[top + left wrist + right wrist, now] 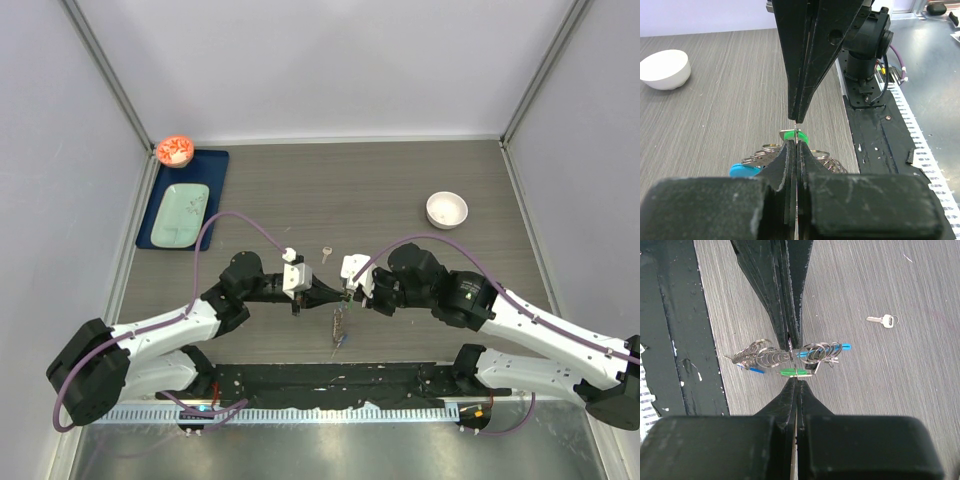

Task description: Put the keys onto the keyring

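Over mid-table, both arms reach inward, left tool (796,146) and right tool (795,382) pinched shut at the keyring (767,356).

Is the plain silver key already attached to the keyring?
No, the silver key lies alone on the table, clearly apart from the keyring.

One silver key (881,320), one green key (792,372), some blue keys, one keyring (765,356) of several rings.

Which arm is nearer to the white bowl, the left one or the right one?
Right. The right arm passes close to the white bowl, on its near side. The left arm comes from the opposite side; the left gripper only meets the right gripper mid-table.
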